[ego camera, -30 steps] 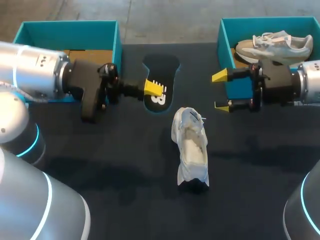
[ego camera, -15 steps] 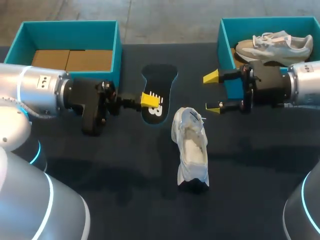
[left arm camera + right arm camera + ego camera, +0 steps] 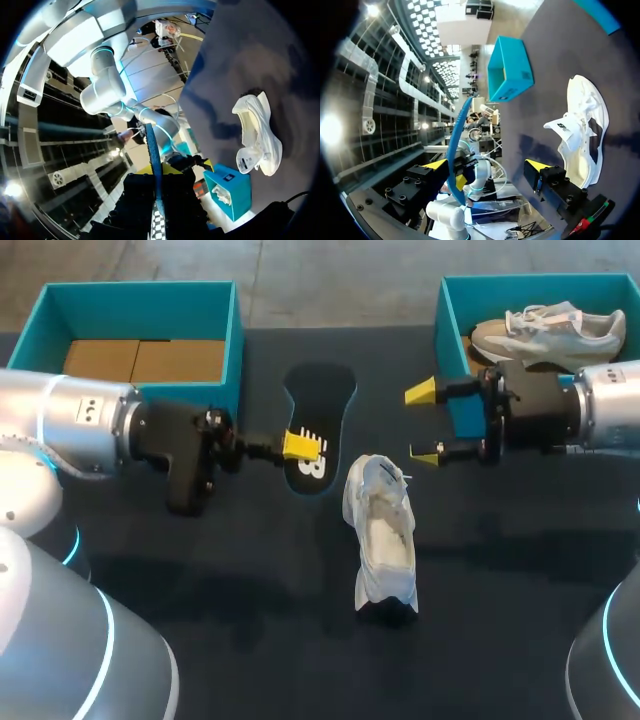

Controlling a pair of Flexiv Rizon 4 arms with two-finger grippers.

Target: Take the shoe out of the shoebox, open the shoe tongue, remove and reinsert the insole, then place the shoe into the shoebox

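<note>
Black with a thin blue edge, the insole [image 3: 322,405] is out of the white shoe [image 3: 383,540] and pinched in the left gripper [image 3: 303,447], so I judge that the step in hand is the reinserting. The next move calls for carrying the insole over the shoe's opening and sliding it in, probably while the other gripper steadies the shoe. The left jaws are closed narrowly on the insole near its printed end; in the left wrist view it runs edge-on between them. The right gripper [image 3: 424,424] has its jaws wide apart and holds and touches nothing. The shoe lies on the table [image 3: 500,620] near both grippers, in line with the gap between them, and touches neither. Behind the left gripper stands a teal shoebox [image 3: 140,288]. Just behind the right gripper is a second shoebox [image 3: 450,330] with a grey shoe [image 3: 548,330] in it.
</note>
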